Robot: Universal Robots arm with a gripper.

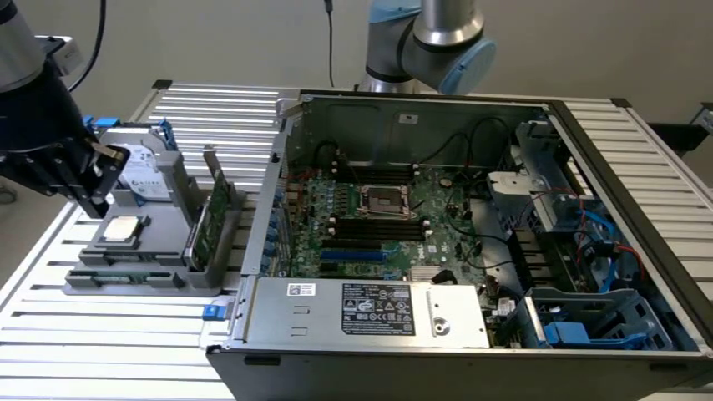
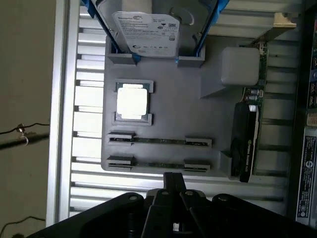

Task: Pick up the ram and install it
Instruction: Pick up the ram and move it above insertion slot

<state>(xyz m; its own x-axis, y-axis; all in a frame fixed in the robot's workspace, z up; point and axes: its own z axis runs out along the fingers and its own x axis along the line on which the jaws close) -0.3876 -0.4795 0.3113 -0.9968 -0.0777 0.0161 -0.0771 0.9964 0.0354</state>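
So far nothing of the job is done. The gripper (image 2: 173,179) hangs above the grey tray (image 2: 218,129), off the edge where the memory rests. Its black fingers are pressed together and hold nothing.

The ram (image 2: 158,141) sits on edge in a slotted cradle of the tray, clipped at both ends. It looks like a thin, dark greenish strip. A second stick (image 2: 158,165) lies parallel to it, one cradle closer to the tray's edge. Picking up and installing both remain.

The tray is matte grey plastic with blocky moulded holders. At the middle of the tray lies a processor (image 2: 132,101), a square with a bright, smooth metal lid. At the edge opposite the ram, a hard drive (image 2: 147,32) with a silver label leans between blue rails. Along one side stands an expansion card (image 2: 246,144), a green board under a glossy black shroud.

The tray rests on a table (image 2: 89,134) of ribbed aluminium slats. Beside it lies the open computer case (image 1: 446,109), grey sheet steel around a green motherboard (image 1: 446,238). The long dark memory slots look unfilled, as far as I can tell.
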